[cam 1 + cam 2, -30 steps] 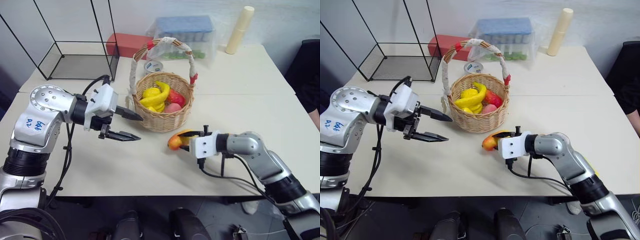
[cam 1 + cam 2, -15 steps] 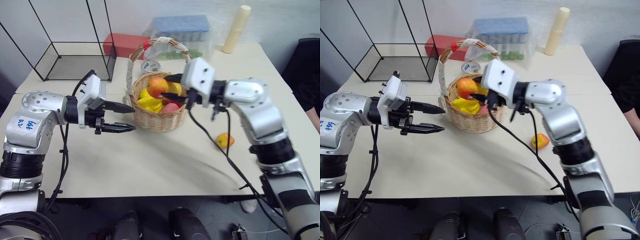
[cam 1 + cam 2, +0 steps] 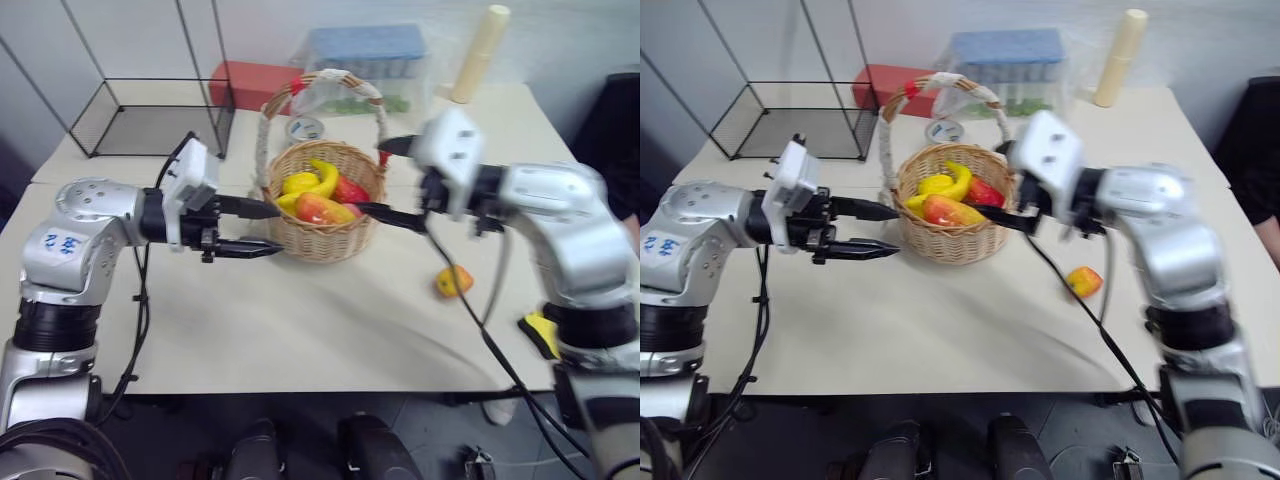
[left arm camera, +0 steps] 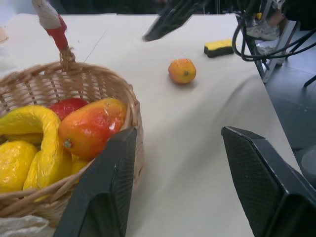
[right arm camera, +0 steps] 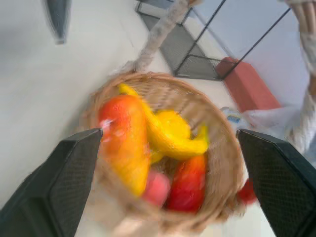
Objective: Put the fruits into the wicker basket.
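Mango (image 3: pixel 322 209) and banana (image 3: pixel 322 178) lie in the wicker basket (image 3: pixel 330 240); one small round fruit (image 3: pixel 452 281) remains on the tabletop (image 3: pixel 300 320); both tools gape empty.

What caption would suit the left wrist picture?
Mango and banana in the wicker basket; a small orange fruit waits on the table.

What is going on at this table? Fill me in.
The robot is loading fruit into the wicker basket. Its right claw hangs open at the basket's rim, and the mango lies inside on top of the banana and other fruit. The left claw is open and empty, its fingers against the basket's other side. One small round orange fruit is left out on the table, to the right of the basket.
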`<state>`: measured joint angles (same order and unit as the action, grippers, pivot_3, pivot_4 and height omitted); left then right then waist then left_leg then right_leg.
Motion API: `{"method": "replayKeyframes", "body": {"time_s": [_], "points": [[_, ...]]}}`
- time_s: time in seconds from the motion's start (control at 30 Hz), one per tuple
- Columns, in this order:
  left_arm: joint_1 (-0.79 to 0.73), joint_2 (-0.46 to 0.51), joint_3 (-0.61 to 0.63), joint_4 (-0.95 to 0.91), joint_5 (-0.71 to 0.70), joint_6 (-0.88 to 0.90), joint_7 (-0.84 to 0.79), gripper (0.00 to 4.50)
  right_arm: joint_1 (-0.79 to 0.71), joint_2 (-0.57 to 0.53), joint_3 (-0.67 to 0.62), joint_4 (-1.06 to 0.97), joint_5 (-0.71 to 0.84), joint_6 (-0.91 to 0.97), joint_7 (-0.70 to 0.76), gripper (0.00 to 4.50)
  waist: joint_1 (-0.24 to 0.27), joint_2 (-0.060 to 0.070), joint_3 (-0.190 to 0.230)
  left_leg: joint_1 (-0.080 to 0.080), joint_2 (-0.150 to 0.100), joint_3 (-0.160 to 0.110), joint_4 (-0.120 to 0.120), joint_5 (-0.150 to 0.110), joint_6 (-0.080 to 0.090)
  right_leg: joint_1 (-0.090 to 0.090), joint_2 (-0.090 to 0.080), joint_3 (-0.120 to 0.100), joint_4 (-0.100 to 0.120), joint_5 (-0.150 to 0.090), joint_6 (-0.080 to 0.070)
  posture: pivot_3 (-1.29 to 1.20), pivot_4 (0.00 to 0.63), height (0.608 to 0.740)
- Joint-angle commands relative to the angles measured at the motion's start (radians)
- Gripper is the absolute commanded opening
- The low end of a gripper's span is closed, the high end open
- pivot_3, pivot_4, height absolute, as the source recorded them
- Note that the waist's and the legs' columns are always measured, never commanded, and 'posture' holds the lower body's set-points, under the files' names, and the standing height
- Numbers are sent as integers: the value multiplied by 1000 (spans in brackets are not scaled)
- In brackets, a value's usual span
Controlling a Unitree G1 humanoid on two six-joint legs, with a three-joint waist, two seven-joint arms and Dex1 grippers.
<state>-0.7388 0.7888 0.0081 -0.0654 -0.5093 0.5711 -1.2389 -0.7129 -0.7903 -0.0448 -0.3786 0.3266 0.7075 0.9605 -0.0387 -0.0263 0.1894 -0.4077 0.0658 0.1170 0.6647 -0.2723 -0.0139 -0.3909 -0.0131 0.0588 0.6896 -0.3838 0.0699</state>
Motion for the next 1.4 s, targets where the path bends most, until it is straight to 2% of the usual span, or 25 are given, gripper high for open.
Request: {"method": "replayKeyframes", "body": {"time_s": [0.03,0.1,0.17,0.27,0.33,0.43,0.53,0.57,0.73,0.9,1.0,1.17,1.3,1.4], "points": [[-38,-17,-5,-1,-12,-21,-18,2872,207,-181,-197,-124,57,58,107,4473,12,0,0,0,-1,0,-1,0,0,0,0,0,-1,0,0,0,150,740],[-50,-30,-12,-8,-29,-11,-31,2872,418,-269,-284,-137,13,-18,182,4473,11,-1,0,2,-1,0,-1,-1,1,3,0,1,-3,0,0,0,150,740],[-59,-45,-22,-26,-44,-3,-49,2872,600,-306,-358,-143,-10,-62,230,4473,10,-1,0,2,0,0,-1,0,1,6,2,1,-7,0,1,0,150,740],[-67,-65,-38,-61,-63,7,-65,2872,710,-283,-371,-128,-16,-70,184,4473,-7,-1,0,6,1,1,-2,0,1,9,4,2,-9,1,2,0,150,740],[-73,-78,-45,-79,-79,26,-71,2872,699,-238,-342,-88,-17,-43,105,4473,-19,-1,0,9,1,1,-2,1,0,12,4,3,-8,1,3,0,150,740],[-80,-86,-52,-93,-108,71,-76,3380,666,-165,-295,-12,-16,-6,12,4500,-20,-1,0,15,1,2,-3,2,-1,17,5,3,-9,1,3,0,150,740],[-76,-85,-57,-107,-105,68,-75,4366,622,-100,-270,43,2,0,-44,4500,-17,-1,0,15,1,2,-4,2,-1,17,4,3,-9,1,3,0,150,740],[-72,-86,-60,-111,-89,49,-67,4472,595,-73,-266,62,16,12,-65,4500,-18,-1,0,14,1,2,-4,2,-1,16,4,3,-9,1,3,0,150,740],[-59,-81,-70,-107,-53,9,-56,4472,494,30,-238,140,75,69,-126,4500,-17,-1,0,15,1,2,-5,2,-1,16,4,4,-9,1,3,0,150,740],[-53,-80,-70,-106,-35,-10,-49,4472,459,67,-179,236,58,77,-155,4500,-15,-1,0,15,1,3,-5,2,-1,16,4,4,-10,1,3,0,150,740],[-54,-74,-64,-108,-34,-8,-44,4500,464,64,-171,245,70,97,-168,3862,-14,-1,0,15,0,3,-5,2,-1,16,3,4,-10,1,3,0,150,740],[-57,-63,-52,-95,-31,-11,-32,4500,488,55,-178,187,111,113,-159,2463,-14,-1,0,15,1,2,-6,1,-1,16,4,4,-10,1,3,0,150,740],[-60,-51,-29,-52,-24,-9,-11,4500,444,48,-201,70,191,109,-127,2295,-19,0,0,15,1,3,-7,2,-1,16,4,4,-10,1,3,0,150,740],[-51,-29,-5,-18,-23,-6,0,4500,296,94,-216,-14,318,217,-189,2295,-32,0,1,16,1,4,-9,2,-3,15,4,5,-10,1,3,0,150,740]]}}
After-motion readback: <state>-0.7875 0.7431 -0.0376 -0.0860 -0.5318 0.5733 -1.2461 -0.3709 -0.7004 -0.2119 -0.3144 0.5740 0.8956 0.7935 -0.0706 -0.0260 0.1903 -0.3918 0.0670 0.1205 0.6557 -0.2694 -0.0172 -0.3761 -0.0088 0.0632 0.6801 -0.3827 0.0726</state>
